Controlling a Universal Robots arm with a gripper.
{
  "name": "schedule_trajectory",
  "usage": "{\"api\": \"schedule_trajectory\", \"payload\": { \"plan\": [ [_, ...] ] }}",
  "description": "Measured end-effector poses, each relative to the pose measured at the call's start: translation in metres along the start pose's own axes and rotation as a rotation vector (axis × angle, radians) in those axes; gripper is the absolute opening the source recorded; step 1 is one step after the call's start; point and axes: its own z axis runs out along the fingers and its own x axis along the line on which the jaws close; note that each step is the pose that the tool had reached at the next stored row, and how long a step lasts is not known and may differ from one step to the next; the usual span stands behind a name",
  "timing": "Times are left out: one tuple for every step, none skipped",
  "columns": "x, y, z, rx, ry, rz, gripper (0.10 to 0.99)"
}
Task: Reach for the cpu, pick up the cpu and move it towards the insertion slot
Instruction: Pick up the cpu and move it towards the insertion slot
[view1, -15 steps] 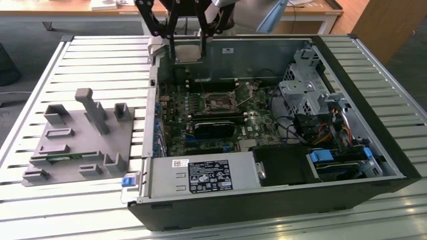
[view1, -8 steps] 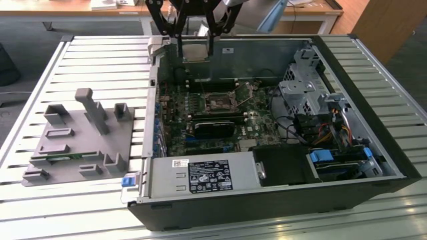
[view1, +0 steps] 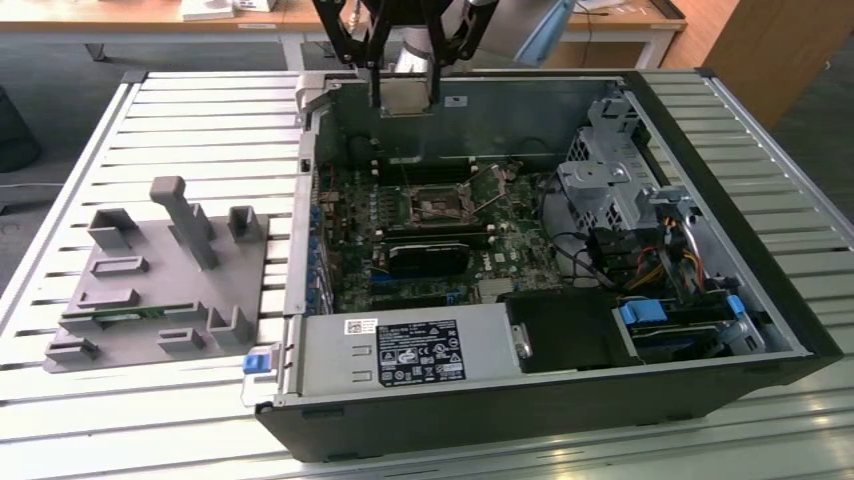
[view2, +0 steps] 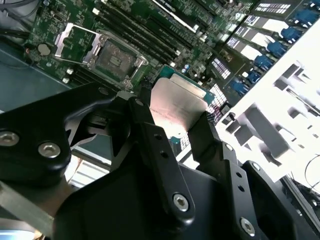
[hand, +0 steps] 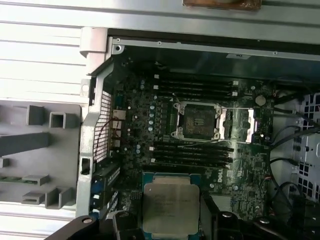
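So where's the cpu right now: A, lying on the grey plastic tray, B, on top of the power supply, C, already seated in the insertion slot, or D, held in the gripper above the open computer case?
D: both wrist views show the cpu clamped in the gripper, while the insertion slot sits empty.

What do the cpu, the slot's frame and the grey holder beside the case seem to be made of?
The cpu, held between the gripper fingers: a brushed silver metal lid, matt sheen, on a green board edge. The slot frame: bare silvery metal, probably steel, with bright glints around a dark centre. The grey holder: looks like matt plastic, uniform dull grey, no shine.
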Motion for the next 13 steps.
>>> {"api": "schedule_trajectory", "payload": {
  "plan": [
    [-0.0018,0.0025,0.0003,0.000,0.0001,0.000,0.545],
    [-0.0037,0.0052,0.0006,0.000,0.0002,0.000,0.545],
    [-0.0054,0.0079,0.0011,0.000,0.0001,0.000,0.545],
    [-0.0068,0.0106,0.0014,0.000,0.0001,0.000,0.545],
    [-0.0081,0.0132,0.0017,0.000,0.0001,0.000,0.545],
    [-0.0094,0.0159,0.0020,0.000,0.0002,0.000,0.545],
    [-0.0107,0.0186,0.0024,0.000,0.0002,0.000,0.545],
    [-0.0121,0.0214,0.0028,0.000,0.0001,0.000,0.545],
    [-0.0134,0.0241,0.0032,0.000,0.0000,0.000,0.545],
    [-0.0161,0.0286,0.0038,0.000,0.0001,0.000,0.545],
    [-0.0178,0.0302,0.0041,0.000,0.0001,0.000,0.545],
    [-0.0197,0.0316,0.0044,0.000,0.0001,0.000,0.545],
    [-0.0217,0.0329,0.0048,0.000,0.0001,0.000,0.545]
  ]
}}
